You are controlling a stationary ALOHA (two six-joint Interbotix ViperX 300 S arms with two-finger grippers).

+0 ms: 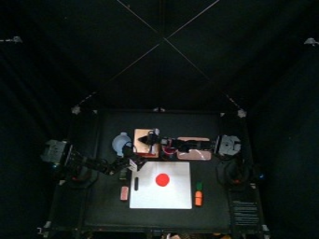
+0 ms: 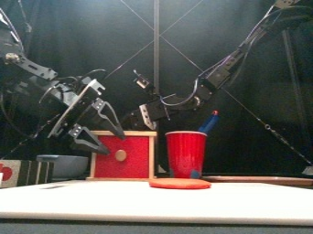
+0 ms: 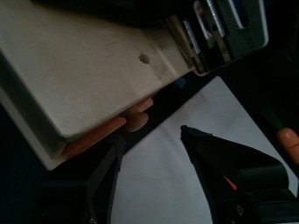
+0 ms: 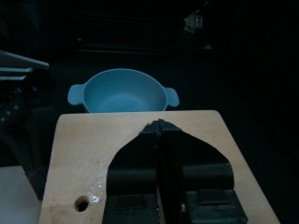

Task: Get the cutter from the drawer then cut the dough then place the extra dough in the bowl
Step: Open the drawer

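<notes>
White cutting board [image 1: 171, 199] under flat, round, red dough disc [image 1: 162, 179].

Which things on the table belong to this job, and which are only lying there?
For the job: wooden box, dough, white board, bowl. The cutter is not in view.
Just lying about: red cup, blue knife in it, orange toy and reddish toy beside the board.
</notes>
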